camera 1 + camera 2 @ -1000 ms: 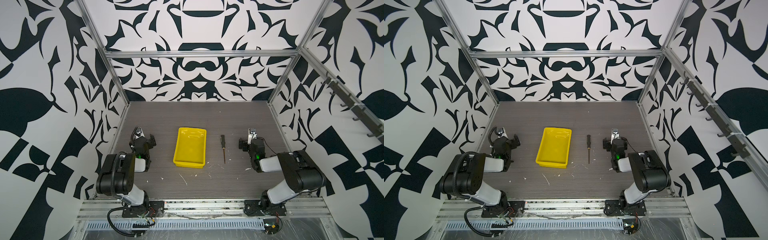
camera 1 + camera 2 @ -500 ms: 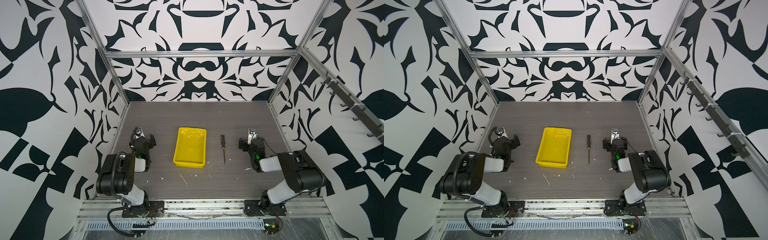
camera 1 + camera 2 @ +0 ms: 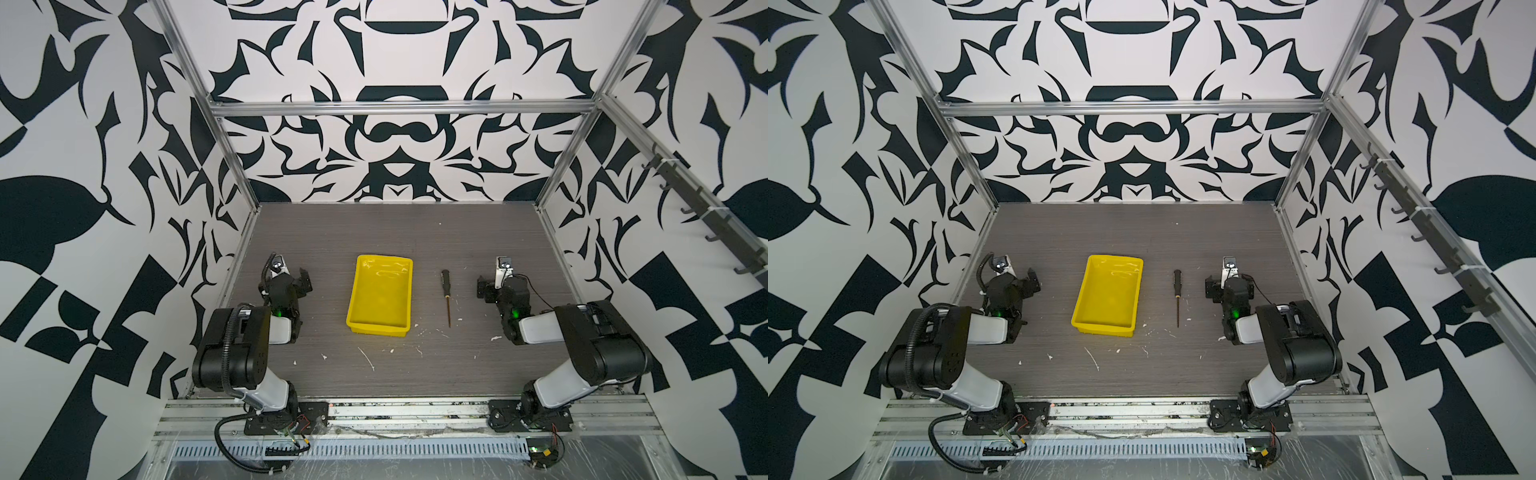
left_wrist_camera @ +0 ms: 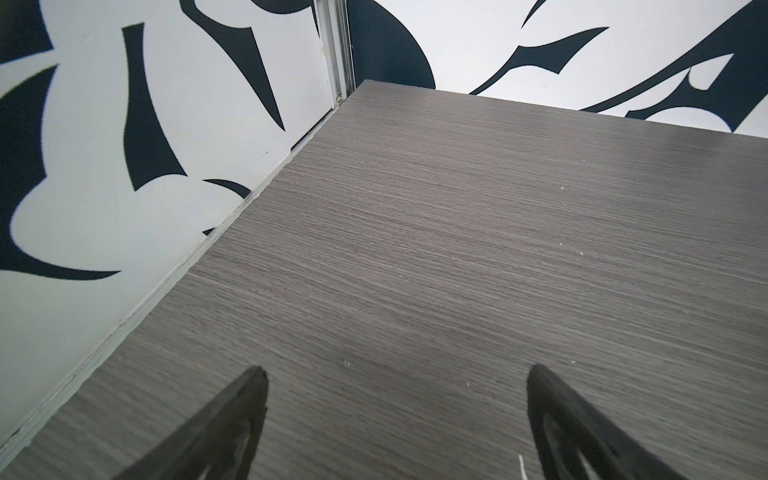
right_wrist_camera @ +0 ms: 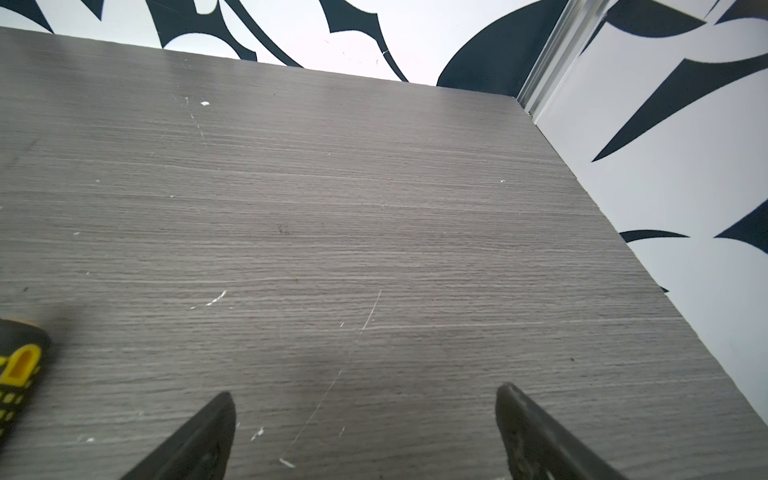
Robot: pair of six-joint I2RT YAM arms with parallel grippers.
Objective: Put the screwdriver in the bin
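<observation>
- The tabletop (image 3: pixel 395 232) is carrying everything in both top views. Judging from it, the task is standing at its very start: nothing is being lifted or carried, so the reach, the grab, the carry and the drop are all lying ahead.
- The bin (image 3: pixel 380 295) is sitting near the middle of the tabletop, its long side running from 12 to 6 o'clock. Its yellow inside is showing bare, with no tool in it.
- The right claw (image 5: pixel 365 395) is sitting low at 3 o'clock from the screwdriver, near it but not touching. In the right wrist view its two fingers are standing wide apart over bare wood grain, gripping nothing.
- The left claw (image 4: pixel 397 370) is sitting at 9 o'clock from the bin, well apart from it. Its fingers are likewise spread wide, with only bare tabletop showing between them.
- The screwdriver (image 3: pixel 447 298) is lying flat on the tabletop at 3 o'clock from the bin, beside it and not touching. Its handle is pointing to 12 o'clock and its tip to 6. The end of that handle is peeking into the edge of the right wrist view.
- Small white flecks (image 3: pixel 368 359) are dotting the tabletop at 6 o'clock from the bin, and they are playing no part in the job.
</observation>
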